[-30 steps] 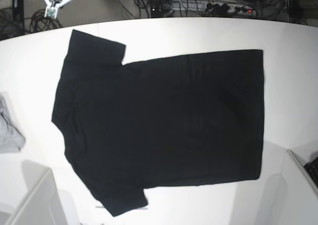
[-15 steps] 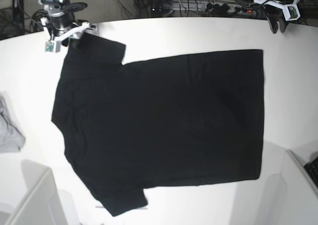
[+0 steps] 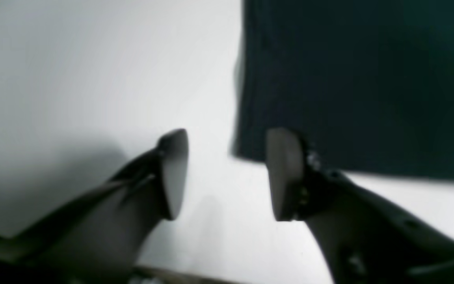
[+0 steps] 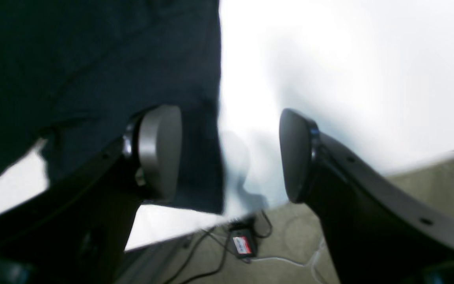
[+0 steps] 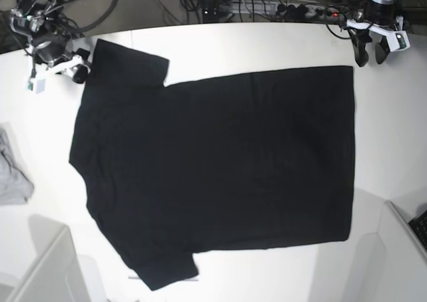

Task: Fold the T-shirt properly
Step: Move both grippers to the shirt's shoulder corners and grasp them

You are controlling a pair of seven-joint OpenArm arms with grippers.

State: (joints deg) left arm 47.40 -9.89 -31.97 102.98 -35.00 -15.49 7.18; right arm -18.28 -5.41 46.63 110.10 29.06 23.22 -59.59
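We are bringing both grippers in from off the table: the right gripper (image 5: 81, 67) beside the T-shirt (image 5: 220, 162)'s far sleeve, the left gripper (image 5: 371, 51) beyond its far hem corner, both wide open, readying a first grasp on the flat shirt.

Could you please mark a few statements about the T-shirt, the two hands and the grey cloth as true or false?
1. The T-shirt lies spread flat on the table. True.
2. The left hand is shut on the shirt's hem. False: it is open, beside the hem corner, holding nothing.
3. The right hand is open near a sleeve. True.
4. A grey cloth lies on top of the shirt. False: it lies apart, at the table's edge.
5. The shirt is already folded in half. False: it is unfolded.
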